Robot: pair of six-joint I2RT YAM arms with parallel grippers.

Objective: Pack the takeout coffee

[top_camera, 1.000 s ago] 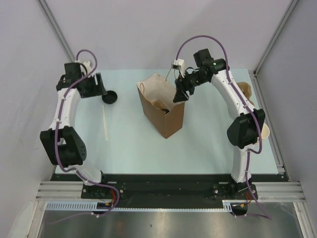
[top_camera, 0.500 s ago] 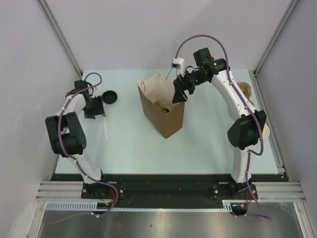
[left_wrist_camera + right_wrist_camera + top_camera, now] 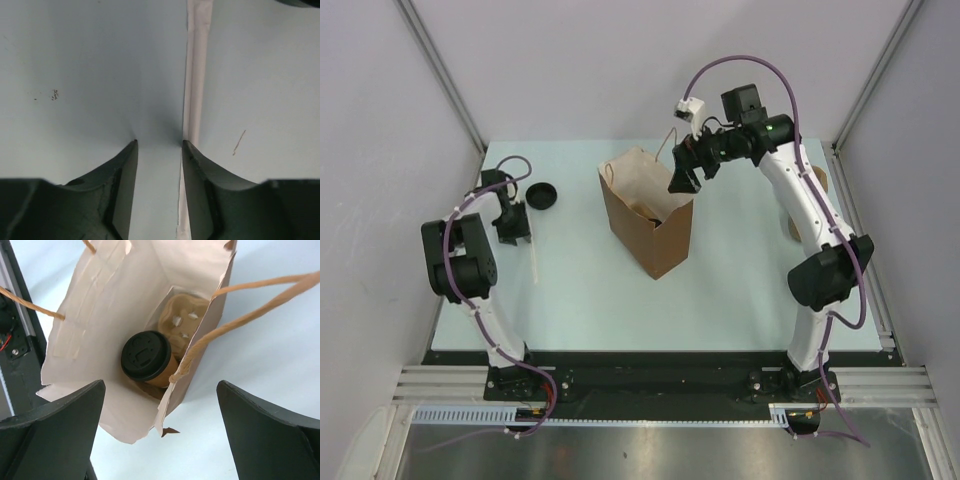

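The takeout coffee (image 3: 147, 357), a small kraft cup with a black lid, stands upright inside the open brown paper bag (image 3: 100, 305), next to a pulp carrier (image 3: 184, 320). My right gripper (image 3: 161, 385) hangs open above the bag's near rim, well clear of the cup and holding nothing. From above, the bag (image 3: 645, 240) stands mid-table with the right gripper (image 3: 682, 180) over its right rim. My left gripper (image 3: 159, 142) is low over the table, jaws apart on bare surface. A white wrapped straw (image 3: 197, 75) runs along its right finger (image 3: 200, 175).
A loose black lid (image 3: 542, 195) lies at the back left, just beyond the left gripper (image 3: 510, 225). The straw (image 3: 533, 255) stretches toward the front. Brown paper cups (image 3: 817, 180) sit at the right edge, behind the right arm. The bag's twine handles (image 3: 260, 287) stick out sideways.
My left arm has swung from the back left down to the straw, its jaws narrowing. My right gripper has risen from the bag's mouth and spread wide.
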